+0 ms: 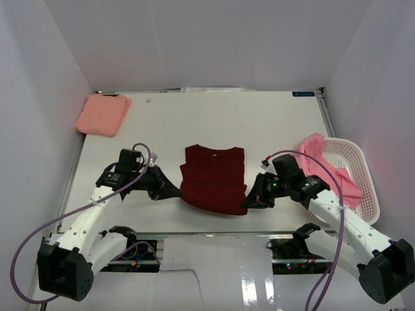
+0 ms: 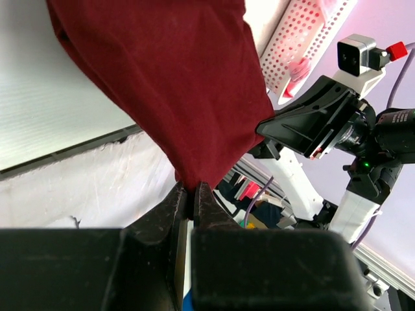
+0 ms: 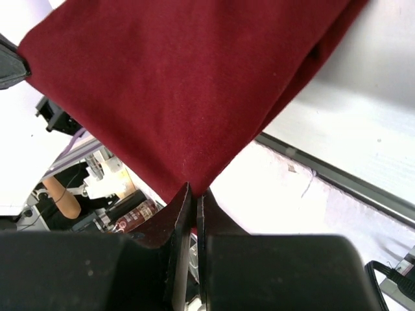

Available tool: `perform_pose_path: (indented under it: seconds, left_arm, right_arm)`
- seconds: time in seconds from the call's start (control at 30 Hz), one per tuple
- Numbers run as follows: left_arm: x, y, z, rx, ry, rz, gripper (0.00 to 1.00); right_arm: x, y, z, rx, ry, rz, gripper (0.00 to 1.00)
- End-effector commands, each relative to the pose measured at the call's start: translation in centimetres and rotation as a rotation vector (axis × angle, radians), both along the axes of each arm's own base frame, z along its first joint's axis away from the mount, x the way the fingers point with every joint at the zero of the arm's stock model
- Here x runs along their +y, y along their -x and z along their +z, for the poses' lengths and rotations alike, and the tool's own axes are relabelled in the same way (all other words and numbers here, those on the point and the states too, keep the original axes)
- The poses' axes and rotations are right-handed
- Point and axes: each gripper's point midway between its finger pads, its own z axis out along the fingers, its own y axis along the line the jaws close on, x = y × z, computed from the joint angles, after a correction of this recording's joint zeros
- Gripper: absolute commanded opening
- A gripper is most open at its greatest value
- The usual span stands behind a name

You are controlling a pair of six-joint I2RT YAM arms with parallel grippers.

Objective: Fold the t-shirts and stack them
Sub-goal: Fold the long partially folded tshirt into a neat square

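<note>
Maroon t-shirt (image 1: pixel 214 176) lies partly folded on the surface (image 1: pixel 272 123), well apart from the basket (image 1: pixel 366 194), on its left-arm side. Left hand (image 1: pixel 176 192) and right hand (image 1: pixel 248 202) are each pinched tight on a near corner of it, and the near edge looks raised. Pink t-shirt (image 1: pixel 321 159) drapes over the basket's rim. Salmon t-shirt (image 1: pixel 104 114) is folded, far from the basket. Judgement: the cotton is light and limp and sags between grips. Take it at the corners, through all layers, hem taut.
</note>
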Motion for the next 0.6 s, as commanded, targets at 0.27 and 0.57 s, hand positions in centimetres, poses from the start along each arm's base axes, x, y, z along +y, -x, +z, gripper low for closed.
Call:
perform_pose_path:
  seconds: [0.27, 0.57]
  left_arm:
    - [-1.1, -5.3, 3.0, -0.132, 0.008, 0.020, 0.02]
    - [-1.8, -9.1, 3.0, -0.163, 0.000, 0.022, 0.01]
  right_arm:
    - [-0.6, -6.6, 3.1, -0.182, 0.065, -0.053, 0.08]
    - [-0.7, -10.7, 4.0, -0.256, 0.134, -0.065, 0.08]
